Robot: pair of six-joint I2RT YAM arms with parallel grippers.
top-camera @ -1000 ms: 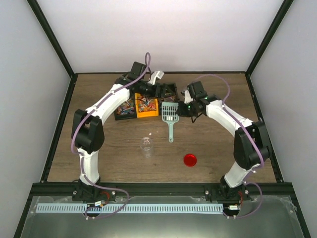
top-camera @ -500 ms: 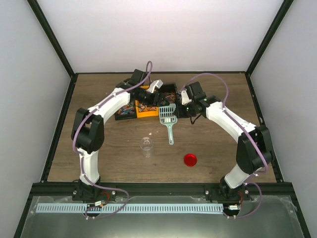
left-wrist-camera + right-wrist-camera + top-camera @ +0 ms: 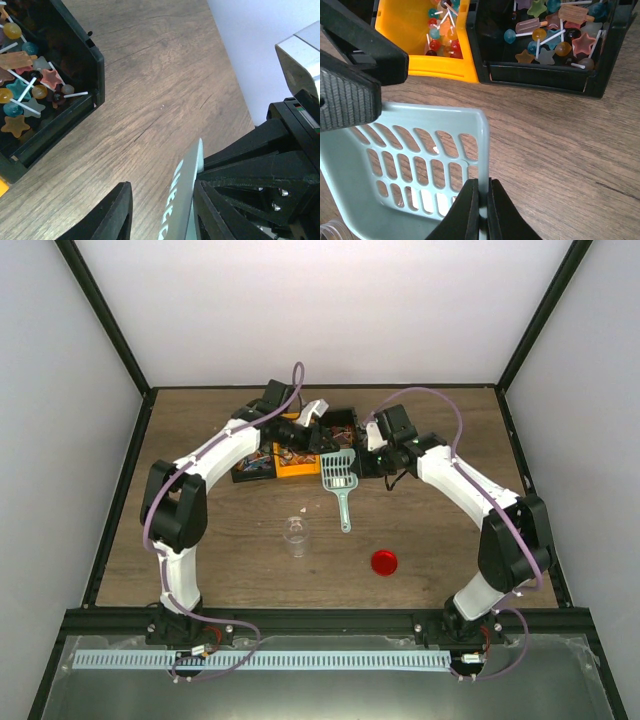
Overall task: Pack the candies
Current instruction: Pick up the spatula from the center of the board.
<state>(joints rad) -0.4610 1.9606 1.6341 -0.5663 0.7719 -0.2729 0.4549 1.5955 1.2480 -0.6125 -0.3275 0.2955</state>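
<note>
**Inspector:** Where are the candies?

**Assessor:** They lie in open bins at the far middle of the table. Some fill an orange bin and others a black bin just to its right. They are loose in mixed colours, and several have white sticks.

**Inspector:** Right pincer?

**Assessor:** It is closed on the side wall of the teal scoop, with the thin plastic nipped between both fingers. The scoop sits just near of the bins, its slotted floor over the wood.

**Inspector:** Left pincer?

**Assessor:** It is parted and straddles the far edge of the scoop. One finger is against the plastic. The other shows a gap, so it has no firm grip on the scoop.

**Inspector:** Other items?

**Assessor:** A clear jar stands upright on the near side of the bins. A red lid lies flat, apart from the jar and to its right. Neither pincer touches them.
</note>
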